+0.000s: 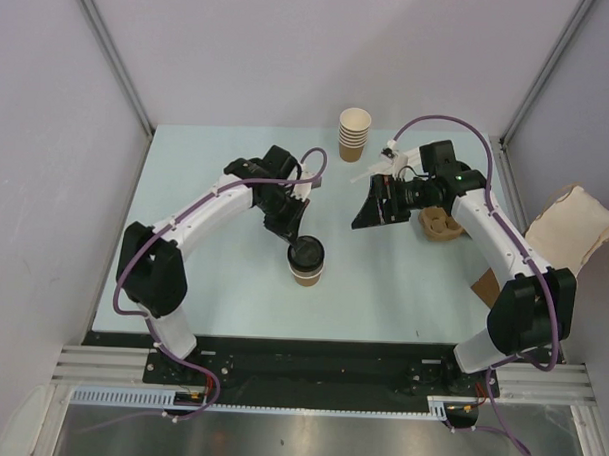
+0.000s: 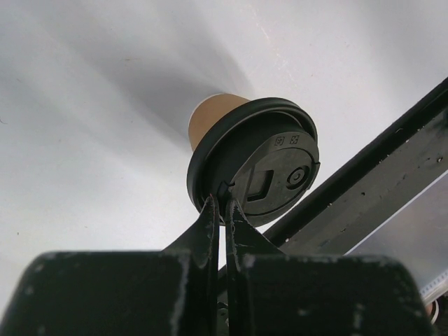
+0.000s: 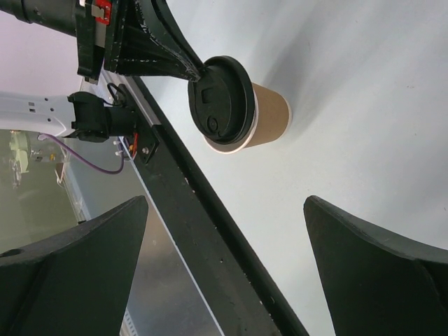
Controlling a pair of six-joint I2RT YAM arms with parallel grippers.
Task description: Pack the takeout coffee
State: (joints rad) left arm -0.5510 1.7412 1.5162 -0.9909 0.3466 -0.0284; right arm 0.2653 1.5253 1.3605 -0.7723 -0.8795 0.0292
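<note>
**Item: takeout coffee** [image 1: 306,260]. Tan paper cup with a black lid. It stood upright on the table [image 1: 206,185] with its long axis vertical, directly at the tips of the left gripper [image 1: 296,240].

**Left gripper.** Fingers [image 2: 207,222] were pressed nearly together with only a slit between them, and the tips touched the lid's near rim. The views did not show whether the rim was actually nipped. This was the nearer arm, already in contact.

**Right gripper** [image 1: 370,205]. Jaws were spread wide and held nothing. The coffee lay ahead of it, well apart, and sat roughly centred between the fingers in its wrist view. The lid faced that camera, so this gripper looked at the cup from above and to one side.

**Pulp tray** [image 1: 443,228]. It lay just behind the right gripper, on the side away from the coffee.

**Judgement.** The next move depended on the left gripper's contact at the lid rim. A rim-only hold looked liable to tip the cup or lift the lid.
</note>
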